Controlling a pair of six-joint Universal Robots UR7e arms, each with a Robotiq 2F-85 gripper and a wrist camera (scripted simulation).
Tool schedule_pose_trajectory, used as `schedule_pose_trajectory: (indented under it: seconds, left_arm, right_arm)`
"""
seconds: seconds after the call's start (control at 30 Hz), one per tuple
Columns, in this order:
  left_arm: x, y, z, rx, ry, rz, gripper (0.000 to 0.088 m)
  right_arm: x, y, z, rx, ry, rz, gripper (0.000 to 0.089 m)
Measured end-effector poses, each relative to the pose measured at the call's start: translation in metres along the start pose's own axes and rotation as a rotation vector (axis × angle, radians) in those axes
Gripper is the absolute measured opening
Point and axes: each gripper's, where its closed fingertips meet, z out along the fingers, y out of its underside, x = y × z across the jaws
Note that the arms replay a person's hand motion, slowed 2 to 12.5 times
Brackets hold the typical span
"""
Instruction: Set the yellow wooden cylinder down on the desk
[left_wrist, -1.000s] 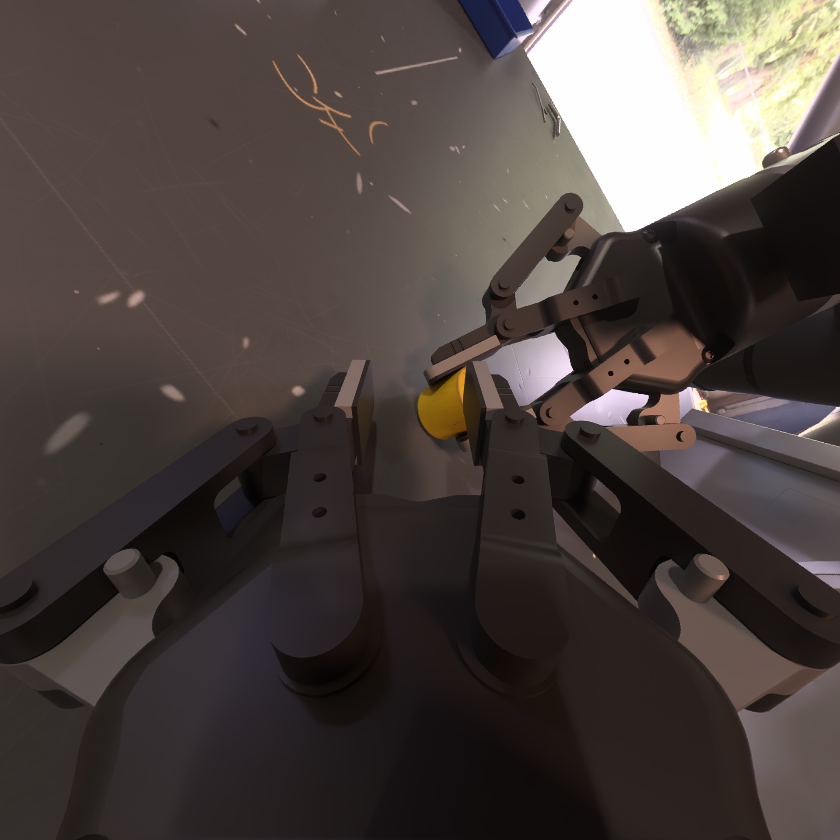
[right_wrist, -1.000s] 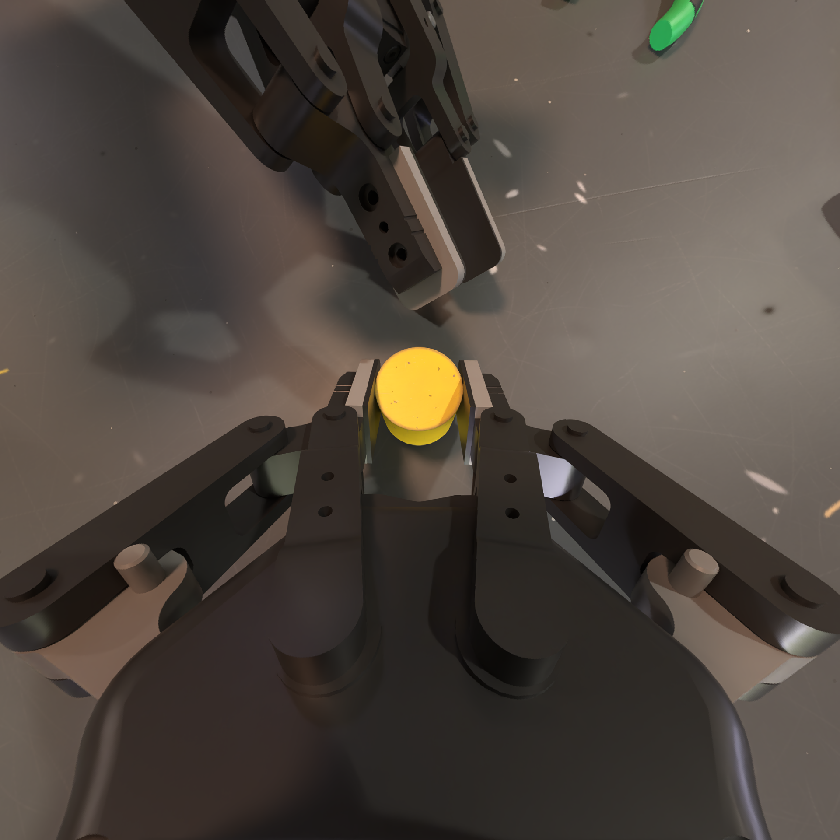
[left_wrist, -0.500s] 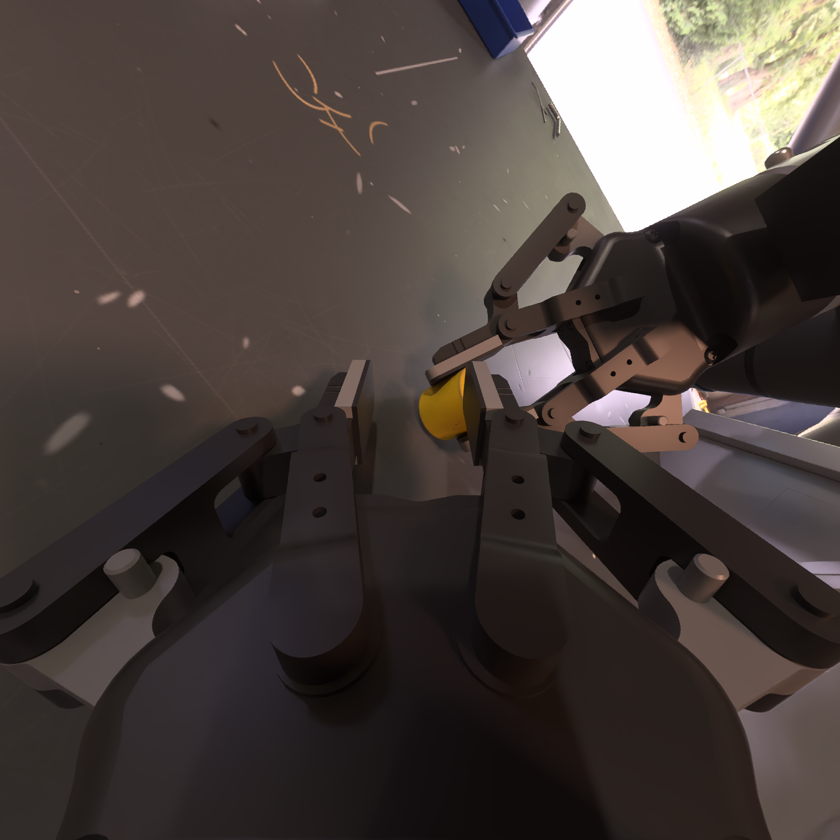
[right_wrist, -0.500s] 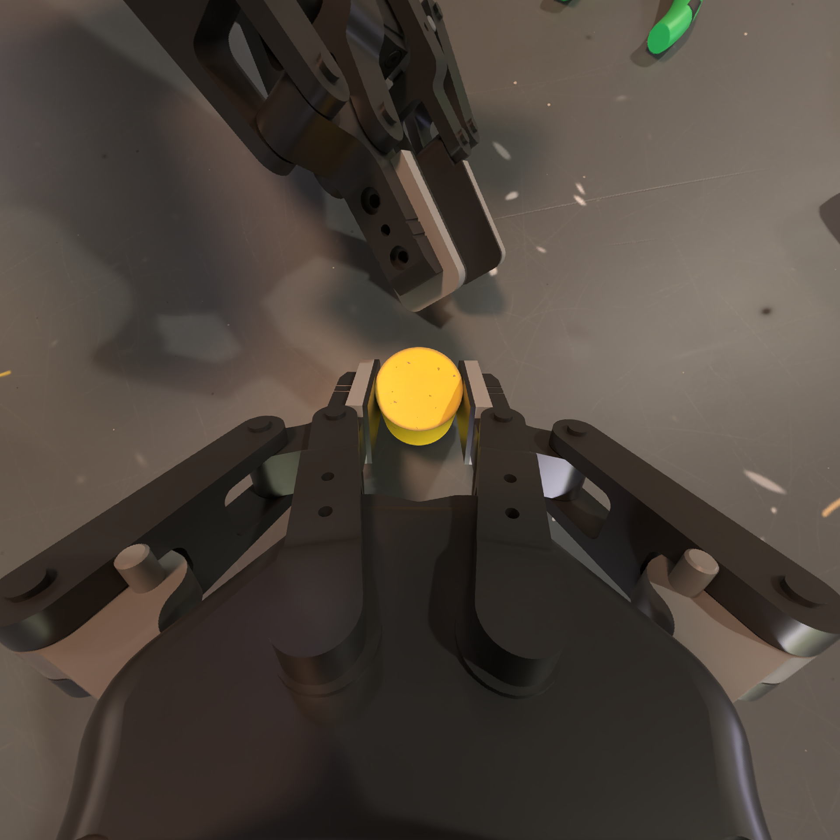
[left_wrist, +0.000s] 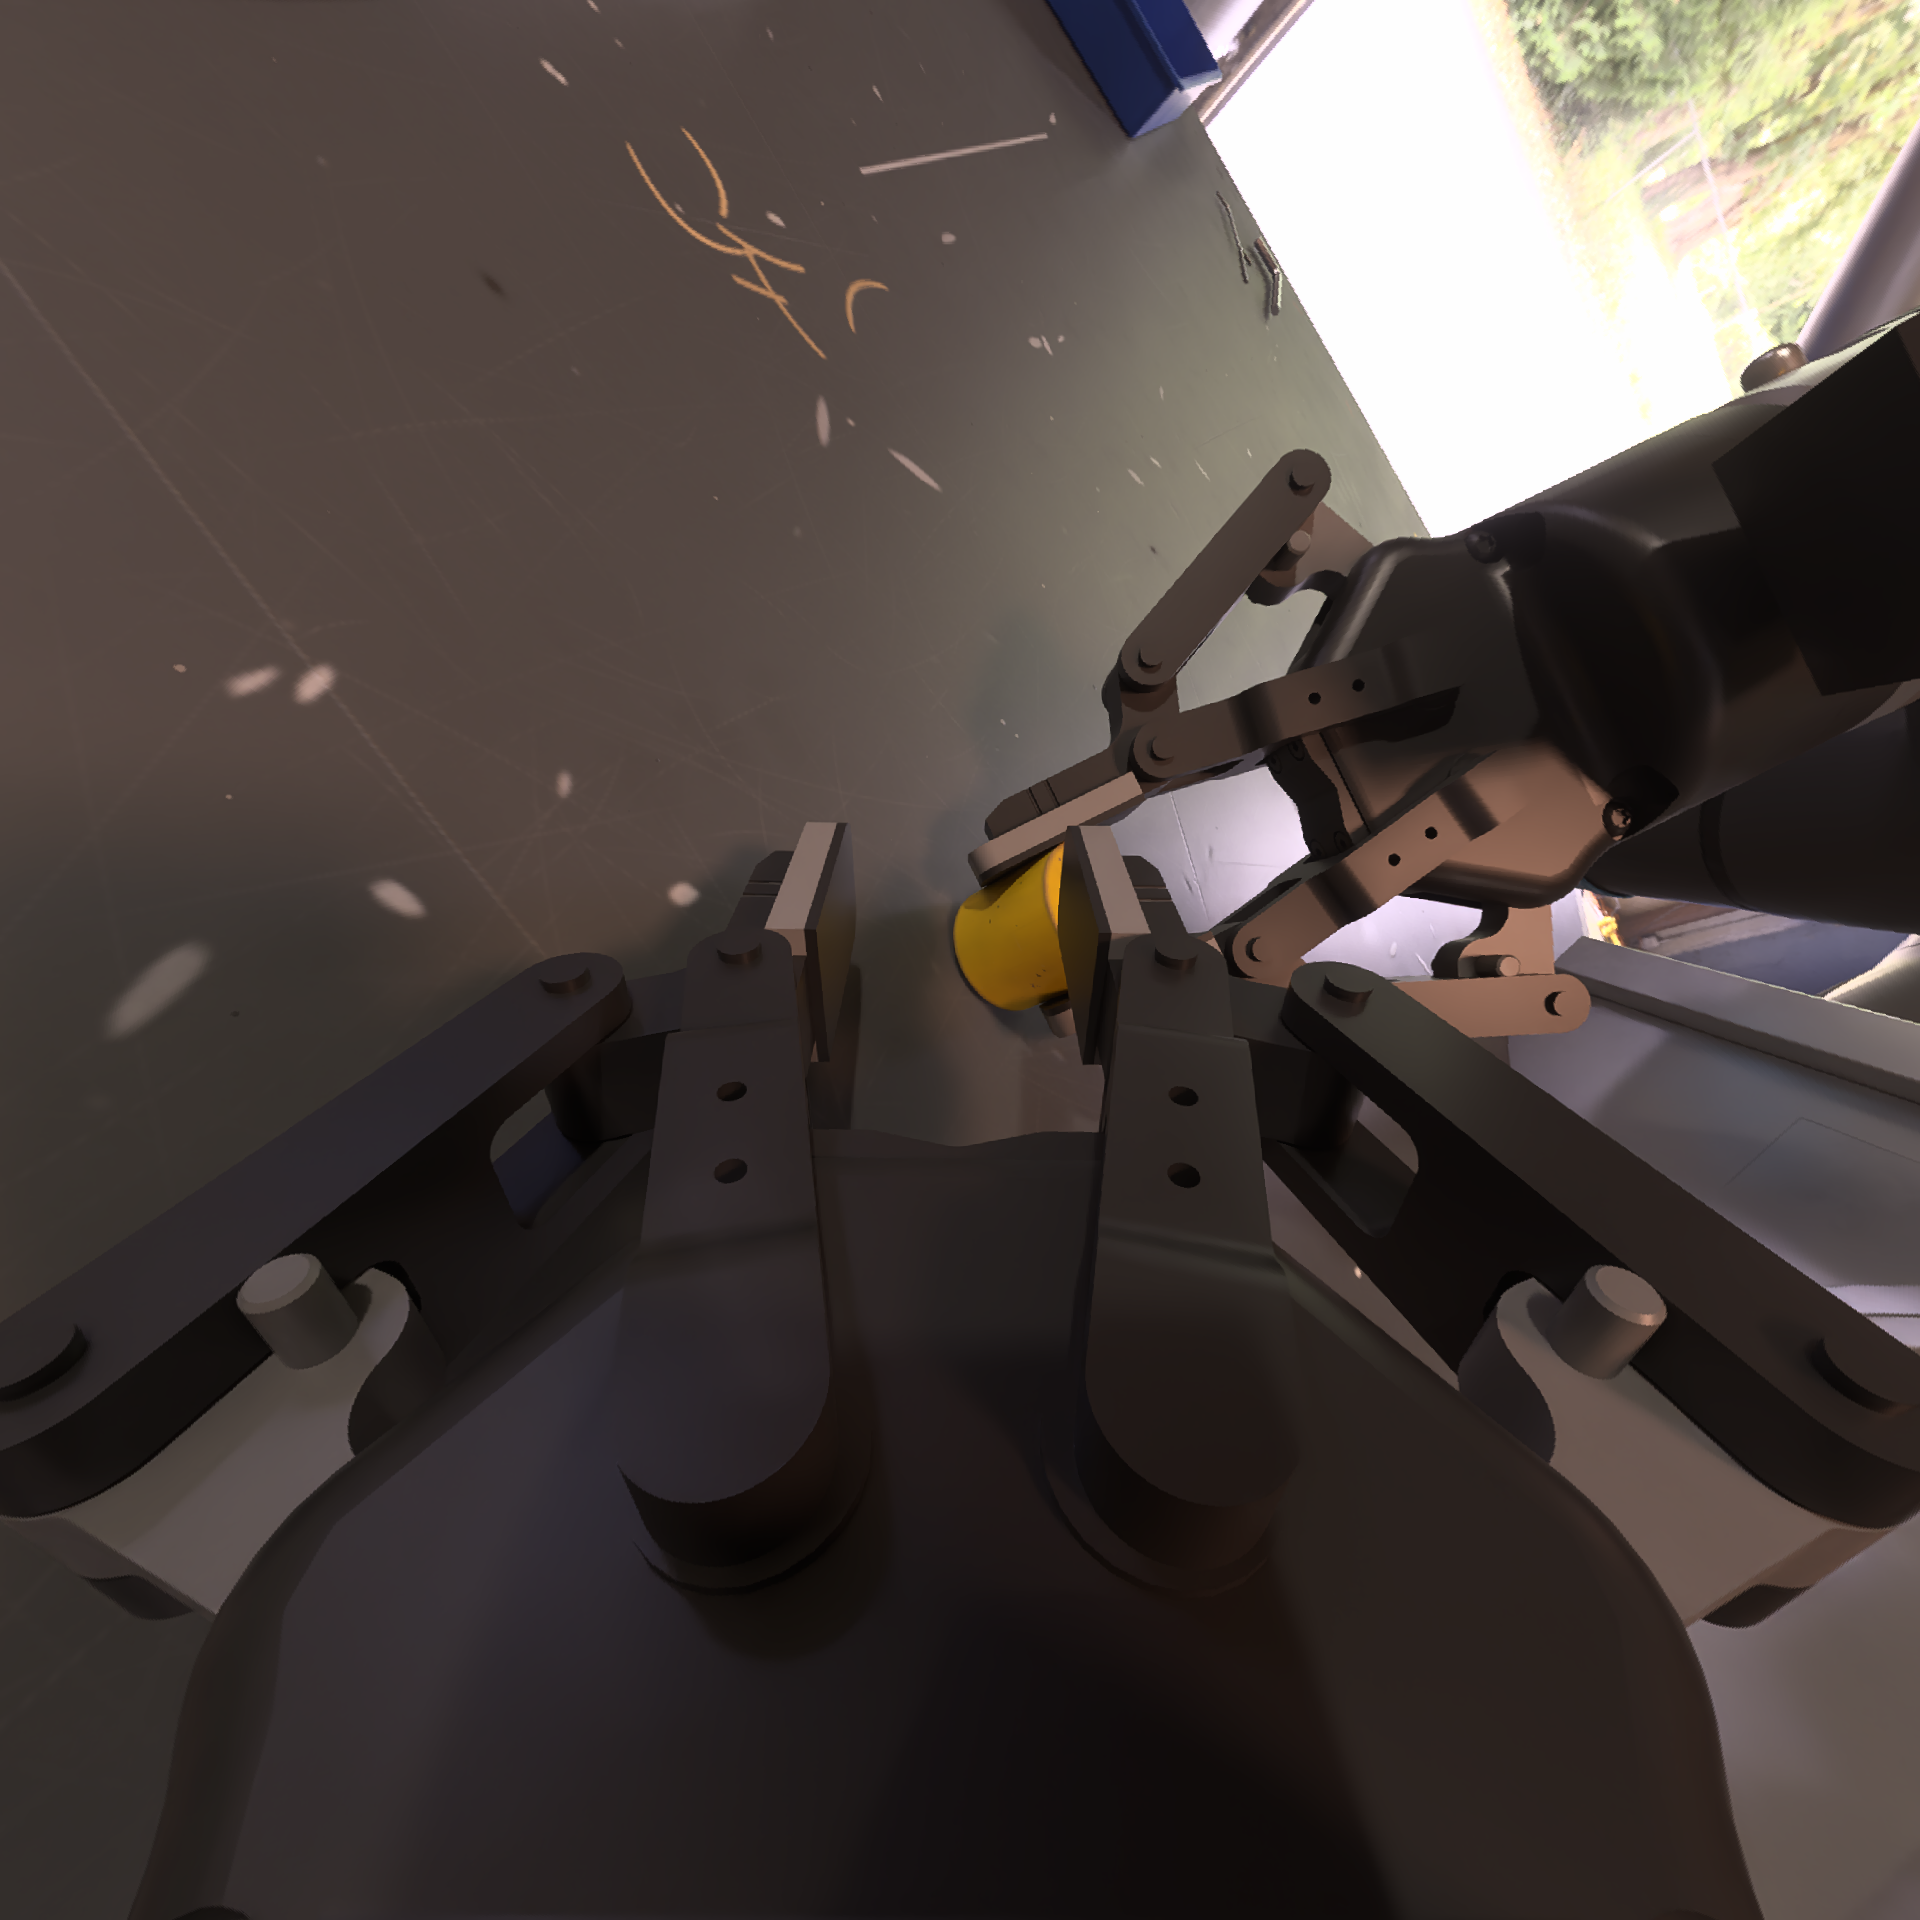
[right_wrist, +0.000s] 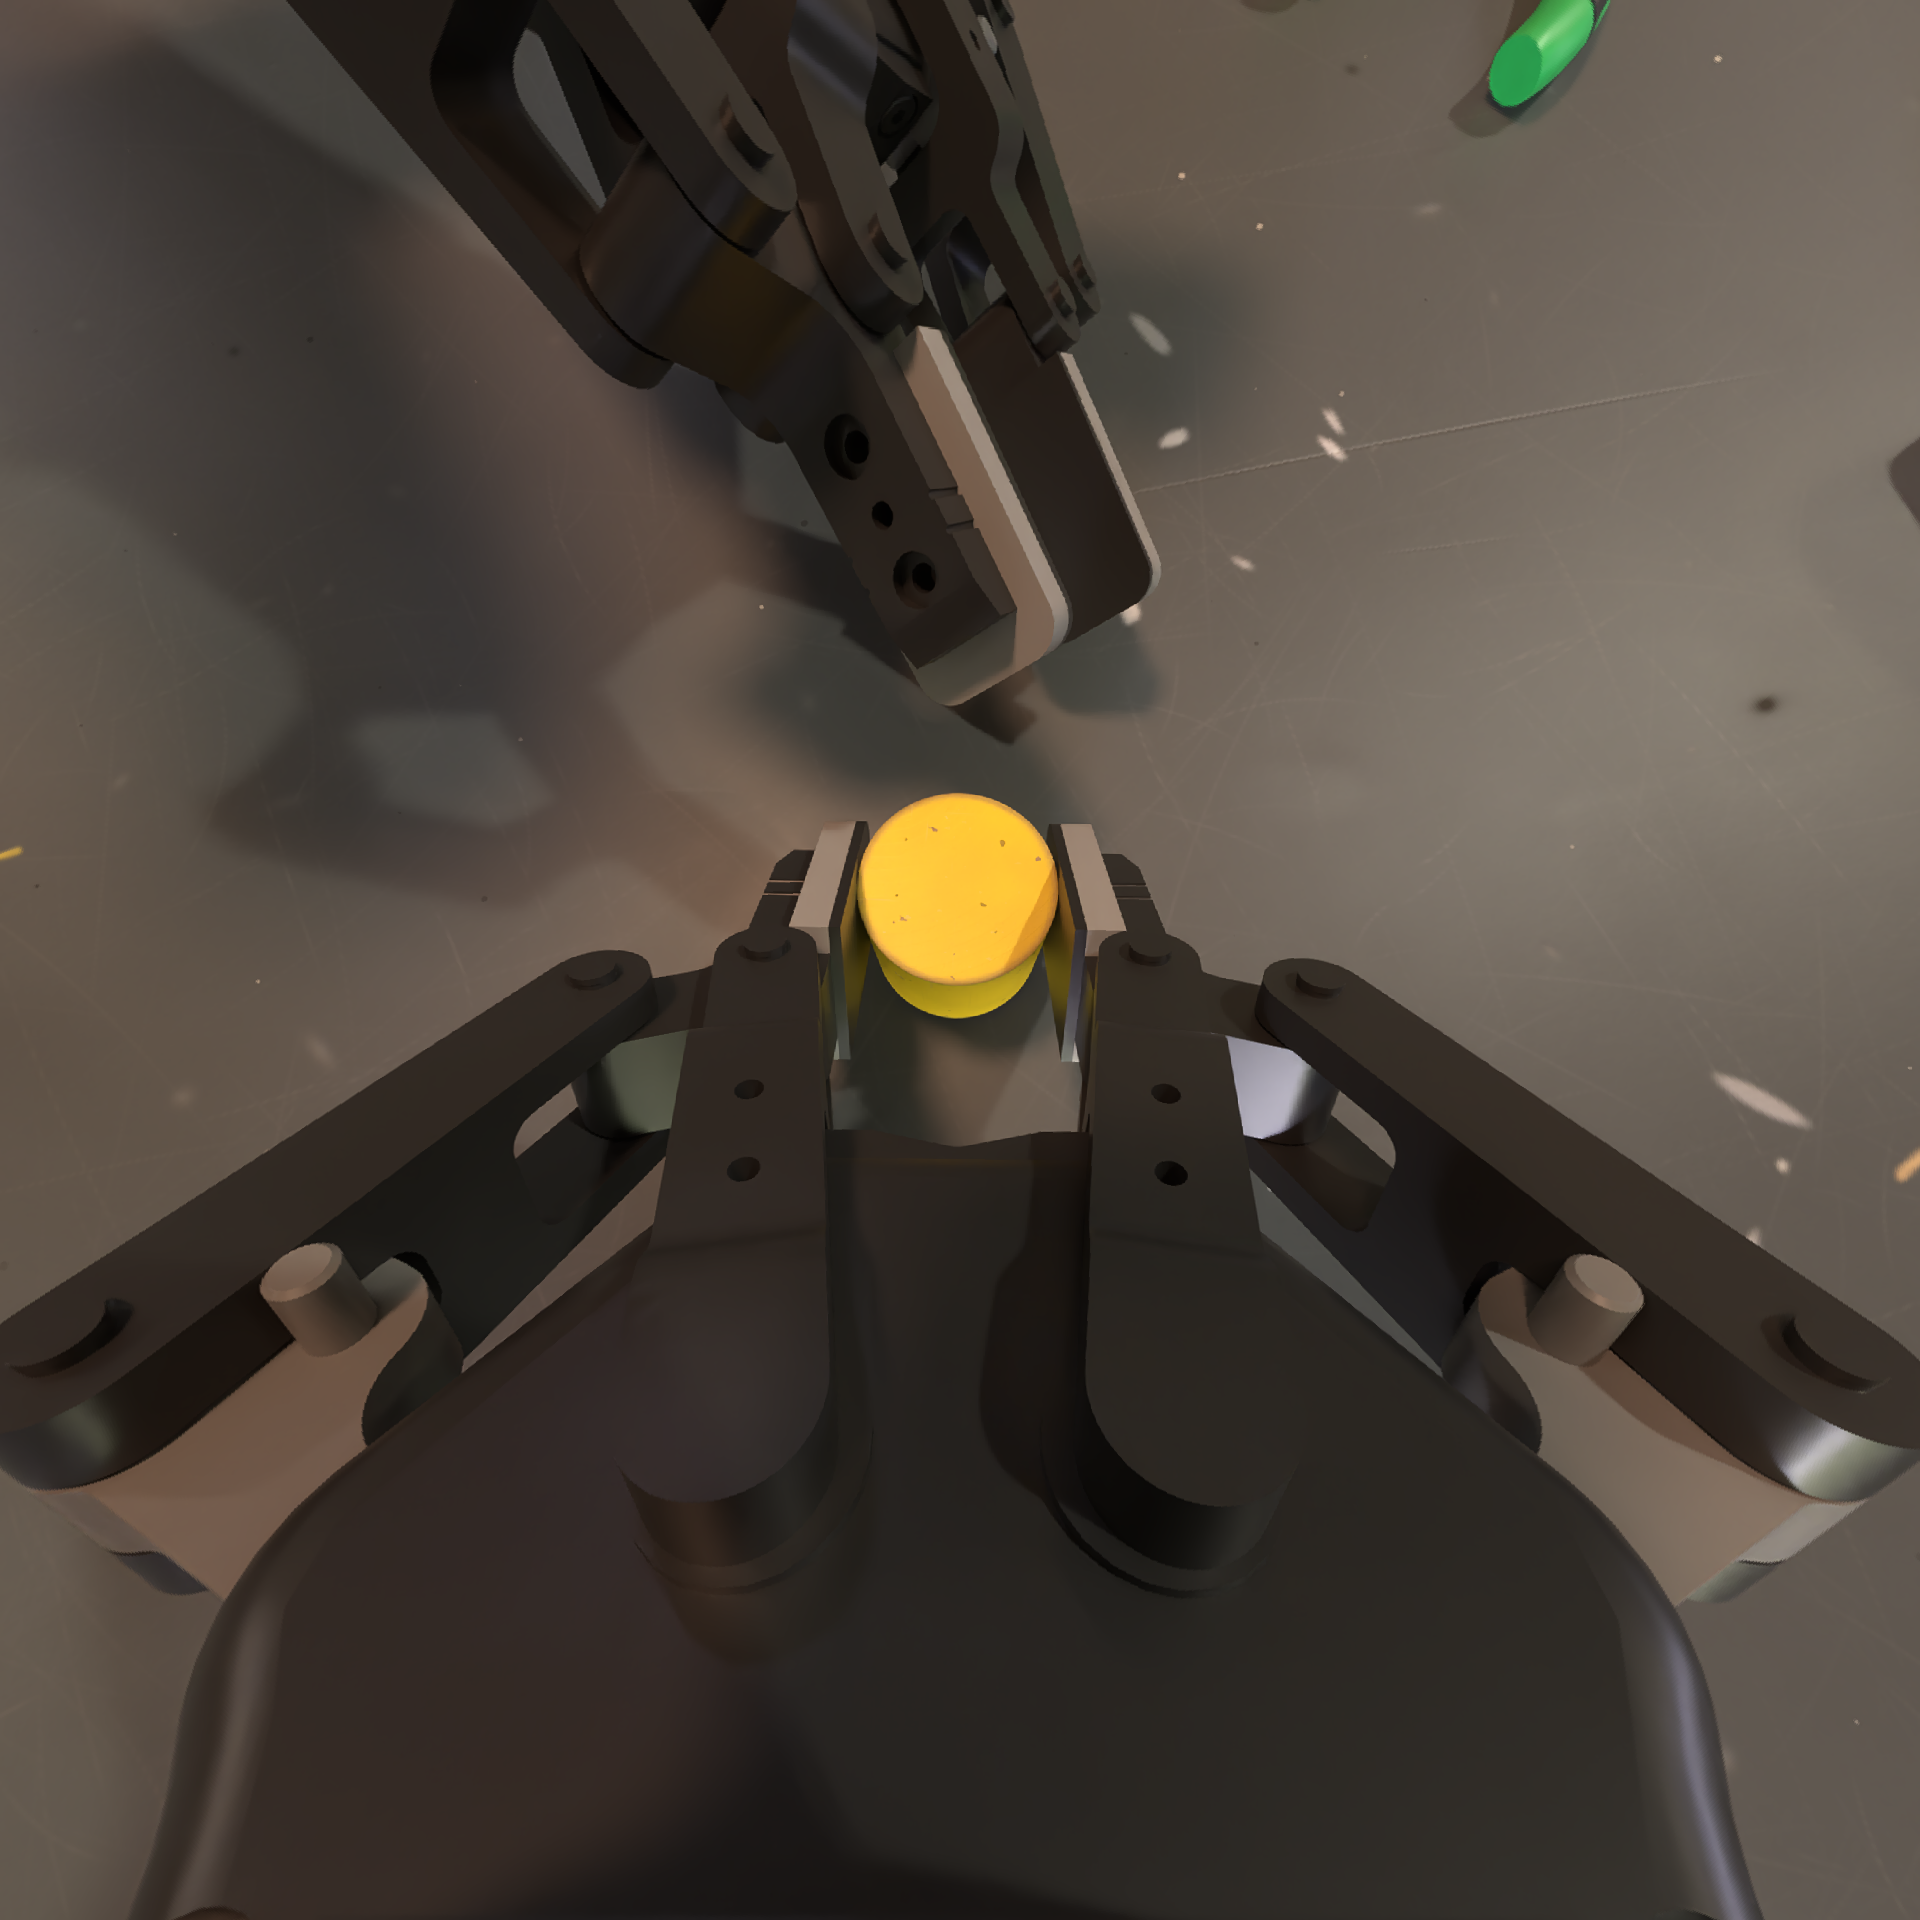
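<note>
The yellow wooden cylinder (right_wrist: 954, 891) stands upright between the pads of my right gripper (right_wrist: 956, 904), which is shut on it close over the dark desk (right_wrist: 1455, 831). I cannot tell whether its base touches the desk. In the left wrist view the cylinder (left_wrist: 1006, 945) shows beside my right fingertip, with the right gripper's fingers (left_wrist: 1081, 805) reaching in from the right. My left gripper (left_wrist: 945, 883) is open and empty, just to the left of the cylinder. It also shows in the right wrist view (right_wrist: 1039, 634), hanging just beyond the cylinder.
A green cylinder (right_wrist: 1532, 57) lies on the desk at the far right. A blue box (left_wrist: 1132, 62) sits at the desk's far edge. A pale grey flat object (left_wrist: 1714, 1101) lies under the right arm. Orange scratch marks (left_wrist: 727, 239) mark the desk.
</note>
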Motion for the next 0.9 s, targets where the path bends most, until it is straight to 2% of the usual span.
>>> schedule_pose_trajectory:
  seconds: [0.9]
  left_arm:
    - [0.0001,-0.0001,-0.0002,0.0,0.001,-0.001,0.036]
  right_arm:
    - [0.0003,0.0001,0.0002,0.015,0.005,0.008,0.0301]
